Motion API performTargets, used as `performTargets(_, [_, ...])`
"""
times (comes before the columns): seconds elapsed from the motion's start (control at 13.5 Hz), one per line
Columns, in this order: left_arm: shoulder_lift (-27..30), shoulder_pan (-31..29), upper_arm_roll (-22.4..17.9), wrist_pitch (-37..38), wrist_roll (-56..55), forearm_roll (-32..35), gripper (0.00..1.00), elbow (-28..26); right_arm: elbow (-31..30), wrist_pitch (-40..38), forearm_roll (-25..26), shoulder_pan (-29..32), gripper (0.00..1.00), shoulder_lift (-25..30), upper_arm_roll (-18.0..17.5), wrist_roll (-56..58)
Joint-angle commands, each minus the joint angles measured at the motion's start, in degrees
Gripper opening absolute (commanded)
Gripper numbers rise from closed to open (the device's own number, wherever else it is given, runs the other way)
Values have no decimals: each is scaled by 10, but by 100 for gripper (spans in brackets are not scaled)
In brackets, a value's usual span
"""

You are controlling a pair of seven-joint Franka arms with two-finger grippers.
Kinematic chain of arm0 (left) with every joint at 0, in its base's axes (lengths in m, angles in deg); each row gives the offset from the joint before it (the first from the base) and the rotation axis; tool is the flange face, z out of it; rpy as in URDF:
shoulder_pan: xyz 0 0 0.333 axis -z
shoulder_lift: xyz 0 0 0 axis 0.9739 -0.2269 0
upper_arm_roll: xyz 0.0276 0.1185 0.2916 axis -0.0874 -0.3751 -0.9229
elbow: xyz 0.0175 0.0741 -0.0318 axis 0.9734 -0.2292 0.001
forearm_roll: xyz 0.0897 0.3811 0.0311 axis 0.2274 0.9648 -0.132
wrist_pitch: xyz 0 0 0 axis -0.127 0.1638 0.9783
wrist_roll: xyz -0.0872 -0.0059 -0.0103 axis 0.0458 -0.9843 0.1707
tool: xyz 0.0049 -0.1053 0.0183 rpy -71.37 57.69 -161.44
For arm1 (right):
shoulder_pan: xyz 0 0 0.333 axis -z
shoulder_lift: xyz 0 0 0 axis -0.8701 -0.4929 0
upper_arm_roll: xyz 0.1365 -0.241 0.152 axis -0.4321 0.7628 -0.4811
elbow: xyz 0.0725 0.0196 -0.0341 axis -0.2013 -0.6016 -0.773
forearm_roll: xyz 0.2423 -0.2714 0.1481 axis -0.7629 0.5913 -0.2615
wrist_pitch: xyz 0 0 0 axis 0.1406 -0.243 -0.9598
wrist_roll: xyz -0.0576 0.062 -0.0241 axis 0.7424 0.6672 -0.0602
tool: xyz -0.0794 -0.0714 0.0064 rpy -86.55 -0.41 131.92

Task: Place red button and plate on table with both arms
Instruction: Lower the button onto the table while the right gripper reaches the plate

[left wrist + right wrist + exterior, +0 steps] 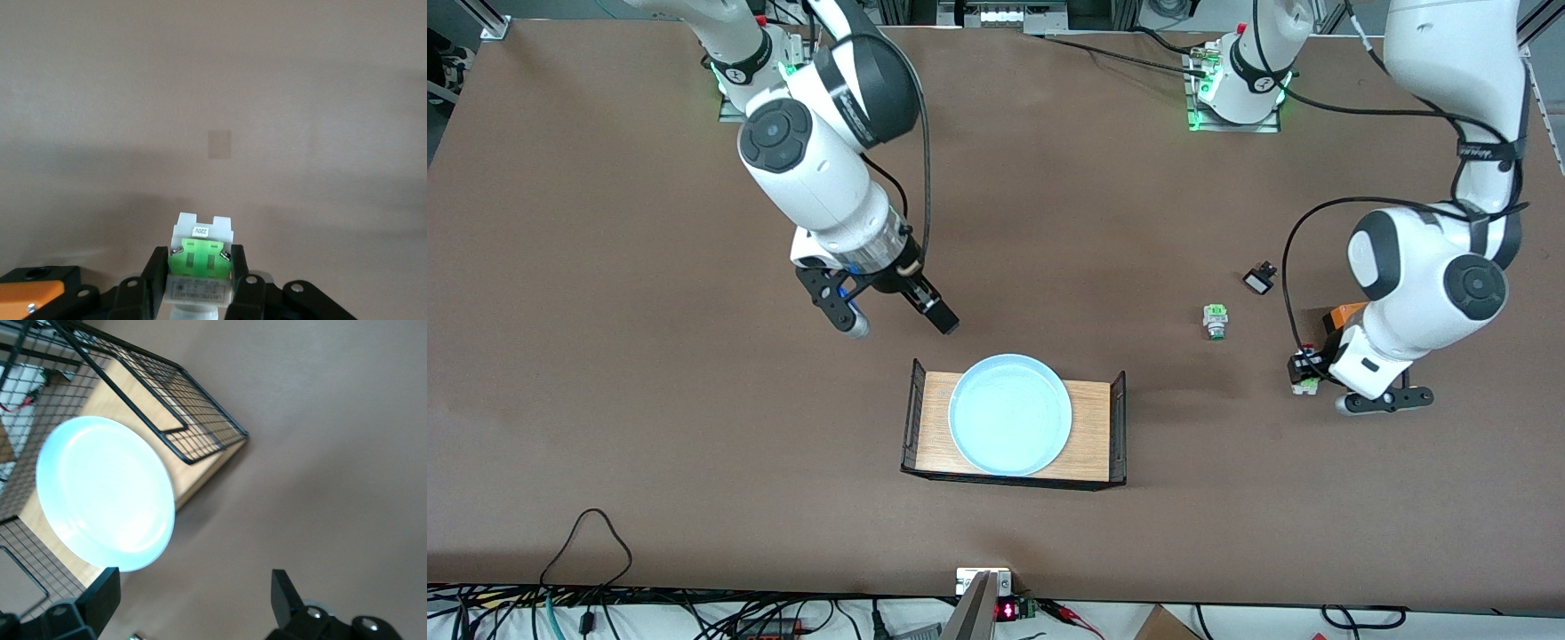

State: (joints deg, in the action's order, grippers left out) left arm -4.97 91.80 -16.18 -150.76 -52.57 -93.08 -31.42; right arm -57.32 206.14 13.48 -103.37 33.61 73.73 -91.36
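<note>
Clamping the boxy green-and-white red button [199, 263], the left tool [199, 273] hovers; the right tool [903, 324] gapes near the round glossy plate [1009, 414].

A small wooden tray [1096, 427] with black wire-mesh ends [1118, 428] stands in the middle of the counter, near the front camera's edge. Toward the left arm's end lie a green-capped switch [1215, 321] and, a little farther from the front camera, a small black-and-white switch [1259, 281]; the two are near each other but apart. An orange block with a black part [37, 287] shows beside them at that end, and at the near edge of the counter a small device with a red display [1007, 611] sits among cables [587, 551].
</note>
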Motion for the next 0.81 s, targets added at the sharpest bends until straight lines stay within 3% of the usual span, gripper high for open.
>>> performTargets(0.0, [-31, -5, 5, -24, 12, -17, 0, -2, 19, 42, -9, -3, 100, -28, -2, -21])
performTargets(0.59, [-89, -5, 8, -61, 19, -39, 3, -1, 20, 141, -9, -3, 100, -87, -16, -45])
performTargets(0.67, [-90, -5, 8, -61, 21, -39, 11, 1, 20, 144, -9, -3, 100, -94, -16, -45])
performTargets(0.74, [-90, -5, 8, -60, 26, -40, 29, 2, 20, 151, -9, -3, 100, -100, -16, -45])
